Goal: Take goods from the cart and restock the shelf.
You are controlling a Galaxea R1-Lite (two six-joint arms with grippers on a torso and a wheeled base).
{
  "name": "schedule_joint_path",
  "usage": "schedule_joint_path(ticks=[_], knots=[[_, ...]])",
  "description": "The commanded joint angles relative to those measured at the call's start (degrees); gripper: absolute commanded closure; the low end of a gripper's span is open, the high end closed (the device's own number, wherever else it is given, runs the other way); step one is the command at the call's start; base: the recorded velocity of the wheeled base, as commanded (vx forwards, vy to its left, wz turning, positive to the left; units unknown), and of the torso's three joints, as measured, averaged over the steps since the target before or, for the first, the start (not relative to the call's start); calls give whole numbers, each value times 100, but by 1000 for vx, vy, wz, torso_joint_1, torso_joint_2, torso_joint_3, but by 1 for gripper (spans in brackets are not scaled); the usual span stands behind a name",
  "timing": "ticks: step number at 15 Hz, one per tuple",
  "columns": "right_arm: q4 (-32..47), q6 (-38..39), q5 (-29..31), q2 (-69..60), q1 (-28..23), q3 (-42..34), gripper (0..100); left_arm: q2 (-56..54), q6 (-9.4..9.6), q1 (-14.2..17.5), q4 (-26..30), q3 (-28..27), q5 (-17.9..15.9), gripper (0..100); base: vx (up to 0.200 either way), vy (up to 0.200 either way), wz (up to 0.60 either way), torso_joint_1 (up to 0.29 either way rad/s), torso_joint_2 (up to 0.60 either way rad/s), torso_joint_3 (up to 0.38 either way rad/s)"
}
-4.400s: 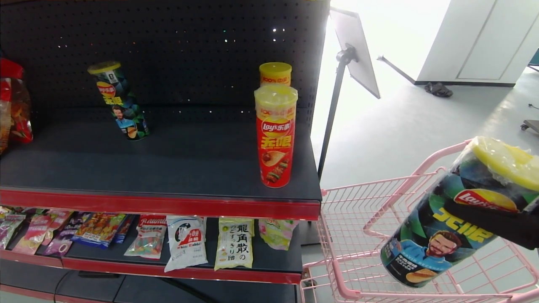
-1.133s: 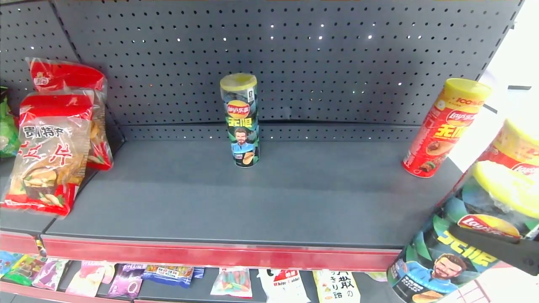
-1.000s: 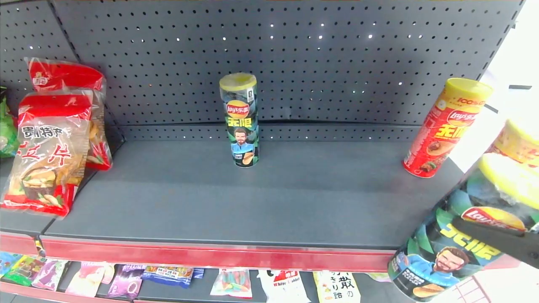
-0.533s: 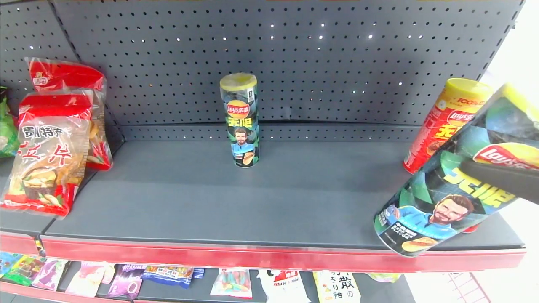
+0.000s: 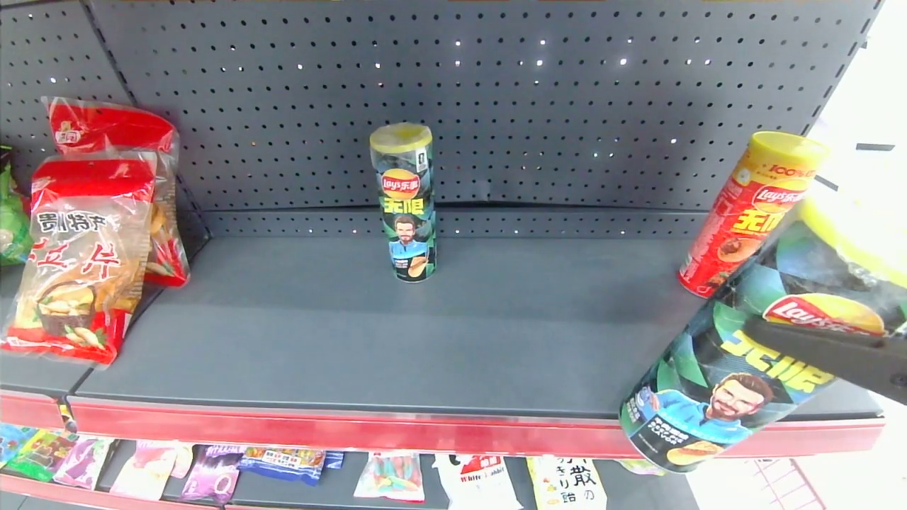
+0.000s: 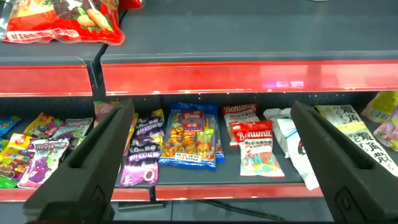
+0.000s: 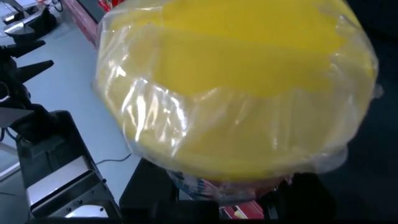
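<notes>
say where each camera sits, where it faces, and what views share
Head view: on the head, facing forward and down at the upper shelf; right gripper holds a green chip can.
Left wrist view: on the left wrist, facing the lower shelf's snack packets past the open left gripper.
Right wrist view: on the right wrist, close on that can's yellow lid.
Shared: head and right wrist views both show the can.

Green-black chip can (image 5: 716,375), yellow lid, tilted, base at shelf (image 5: 425,340) front-right edge.
</notes>
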State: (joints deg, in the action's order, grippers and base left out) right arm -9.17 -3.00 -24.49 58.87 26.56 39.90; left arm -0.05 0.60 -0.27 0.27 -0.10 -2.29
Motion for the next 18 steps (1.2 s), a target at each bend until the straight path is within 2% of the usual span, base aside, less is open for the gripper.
schedule_joint_path(ticks=[1,17,18], knots=[[-6,1,-3,-51,-2,-79,100,5,2,0,0,1,1,0,0,0,0,0,0,0],[-15,-8,-3,-25,-2,-96,100,5,-33,0,0,1,9,0,13,0,0,0,0,0],[-6,-8,-3,-25,-2,-96,100,5,-16,0,0,1,1,0,0,200,0,7,-2,7]])
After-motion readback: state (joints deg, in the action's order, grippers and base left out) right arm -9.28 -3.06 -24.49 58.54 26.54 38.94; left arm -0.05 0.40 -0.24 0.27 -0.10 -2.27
